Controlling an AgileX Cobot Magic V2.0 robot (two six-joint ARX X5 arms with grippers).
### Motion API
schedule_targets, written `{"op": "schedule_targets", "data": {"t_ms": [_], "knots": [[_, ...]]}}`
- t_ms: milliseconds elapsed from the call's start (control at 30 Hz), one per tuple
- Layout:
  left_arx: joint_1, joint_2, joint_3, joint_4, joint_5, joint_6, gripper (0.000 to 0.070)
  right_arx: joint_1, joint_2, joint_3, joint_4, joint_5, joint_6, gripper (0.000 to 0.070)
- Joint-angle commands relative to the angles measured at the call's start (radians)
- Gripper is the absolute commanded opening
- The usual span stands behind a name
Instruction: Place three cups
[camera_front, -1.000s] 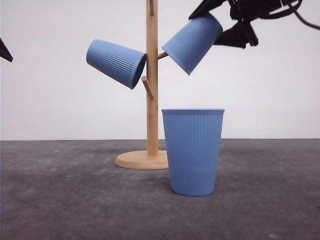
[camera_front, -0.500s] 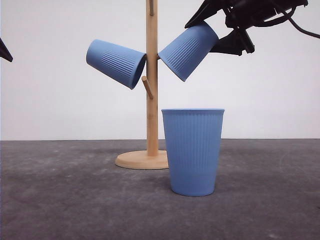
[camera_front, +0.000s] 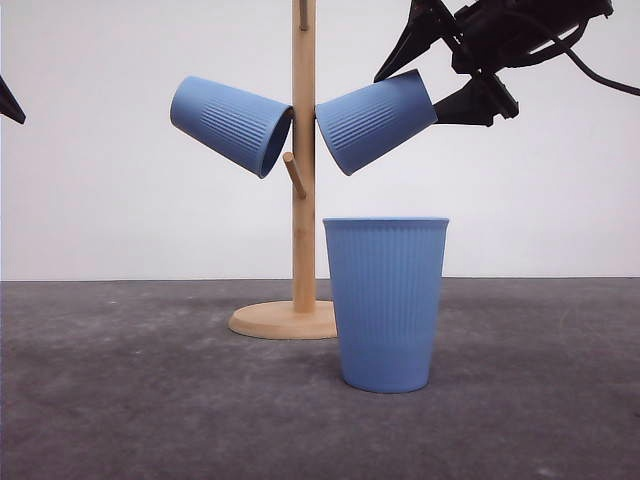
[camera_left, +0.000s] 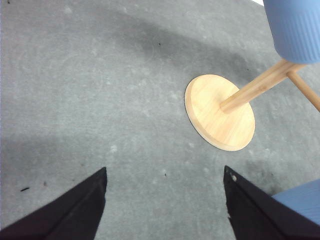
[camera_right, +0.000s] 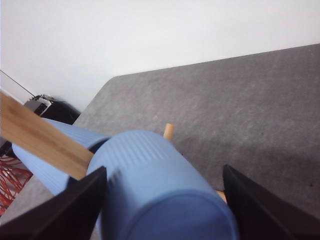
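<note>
Three light-blue ribbed cups show. One cup (camera_front: 386, 305) stands upright on the table in front of the wooden rack (camera_front: 304, 200). A second cup (camera_front: 230, 125) hangs on a left peg, mouth toward the pole. The third cup (camera_front: 372, 120) rests tilted on a right peg, and in the right wrist view this cup (camera_right: 160, 185) lies between the fingers. My right gripper (camera_front: 407, 98) straddles its base, open, the upper finger still touching its side. The left gripper (camera_left: 165, 200) is open over bare table, left of the rack base (camera_left: 220, 112).
A free peg (camera_front: 295, 175) sticks out low on the pole's left side. The grey table (camera_front: 120, 400) runs wide on both sides of the rack. A white wall stands behind. Some cables and a black box (camera_right: 47, 107) lie beyond the table's edge.
The right gripper carried the third cup left onto the right peg. The cup has settled flatter against the pole, and the fingers have spread a little. The rack shifted slightly.
</note>
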Motion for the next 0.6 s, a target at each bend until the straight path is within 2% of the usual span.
{"op": "schedule_targets", "data": {"t_ms": [0,233,433,567], "knots": [[0.0,0.006,0.009,0.01,-0.002,0.012,0.0432,0.004,0.019,0.009,-0.014,0.002,-0.038,0.046],[0.0,0.006,0.009,0.01,-0.002,0.012,0.0432,0.003,0.017,0.009,0.002,-0.001,-0.042,0.0466],[0.0,0.006,0.009,0.01,-0.002,0.012,0.0432,-0.033,-0.033,0.01,-0.001,-0.005,-0.045,0.0478],[0.0,0.006,0.009,0.01,-0.002,0.012,0.0432,-0.065,-0.113,0.01,-0.063,-0.003,-0.076,0.0478]]}}
